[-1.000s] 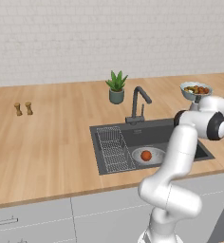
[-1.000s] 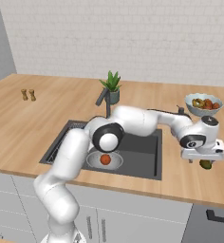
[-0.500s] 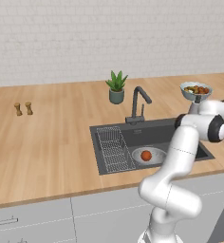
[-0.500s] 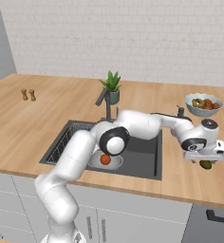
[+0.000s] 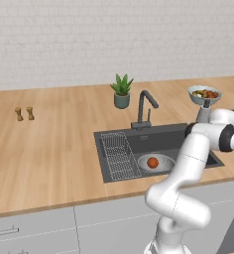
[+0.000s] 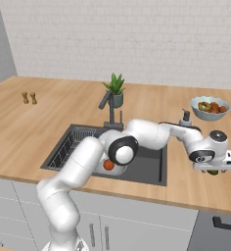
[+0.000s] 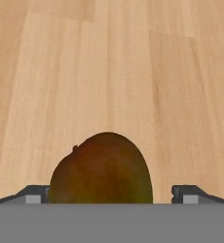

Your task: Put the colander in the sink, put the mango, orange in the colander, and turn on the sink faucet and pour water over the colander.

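The gripper [image 6: 214, 168] has slid a little further to the right along the wooden counter [image 5: 54, 144] since a second ago, and now it hangs right over the mango [image 7: 102, 171]. In the hand view the mango sits between the two finger tips [image 7: 34, 193], which stand wide apart and are not squeezing it yet. So the next job looks like closing on the mango and lifting it.

The colander [image 5: 156, 162] is already down in the sink [image 5: 183, 136], next to the wire rack [image 5: 119, 156], and the orange [image 5: 152, 162] is inside it (that part looks done). The mango is on the counter, to the right of the sink and in front of the fruit bowl [image 6: 210, 108]. The sink faucet [image 5: 145, 106] stands behind the sink, and no water is coming out.

The counter is flat, light wood. Behind it is a white brick wall [image 5: 114, 39]. A small potted plant [image 5: 121, 91] stands near the faucet, and two little shakers [image 5: 24, 113] stand far off to the left.
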Motion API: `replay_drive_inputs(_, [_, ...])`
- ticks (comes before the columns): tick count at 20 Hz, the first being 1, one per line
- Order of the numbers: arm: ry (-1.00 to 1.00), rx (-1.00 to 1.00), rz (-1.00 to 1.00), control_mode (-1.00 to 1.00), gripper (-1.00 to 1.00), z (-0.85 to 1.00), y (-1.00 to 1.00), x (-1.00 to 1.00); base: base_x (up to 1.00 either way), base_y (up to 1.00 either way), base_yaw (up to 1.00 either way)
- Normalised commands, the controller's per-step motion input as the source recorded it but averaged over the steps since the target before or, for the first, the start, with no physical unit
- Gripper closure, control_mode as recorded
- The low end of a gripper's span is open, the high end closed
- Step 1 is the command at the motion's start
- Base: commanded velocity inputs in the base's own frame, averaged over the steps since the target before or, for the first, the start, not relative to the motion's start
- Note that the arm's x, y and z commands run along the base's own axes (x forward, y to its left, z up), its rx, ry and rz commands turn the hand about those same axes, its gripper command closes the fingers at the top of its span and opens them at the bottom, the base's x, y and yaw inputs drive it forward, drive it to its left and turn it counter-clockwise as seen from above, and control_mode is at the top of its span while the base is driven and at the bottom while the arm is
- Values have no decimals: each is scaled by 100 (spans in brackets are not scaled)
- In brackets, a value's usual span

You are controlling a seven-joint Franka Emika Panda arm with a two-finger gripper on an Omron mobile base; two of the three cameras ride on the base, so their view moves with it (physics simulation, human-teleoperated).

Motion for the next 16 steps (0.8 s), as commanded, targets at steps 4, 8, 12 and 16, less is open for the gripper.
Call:
replay_drive_inputs(4, [0,0,0,-100,100,-25,0,0,0,0,0])
replay_drive_inputs(8, [0,1,2,-100,100,-13,0,0,0,0,0])
replay_drive_inputs(12, [0,2,6,-100,100,-4,26,-4,0,0,0])
replay_drive_inputs(16, [0,0,10,-100,100,0,93,-19,0,0,0])
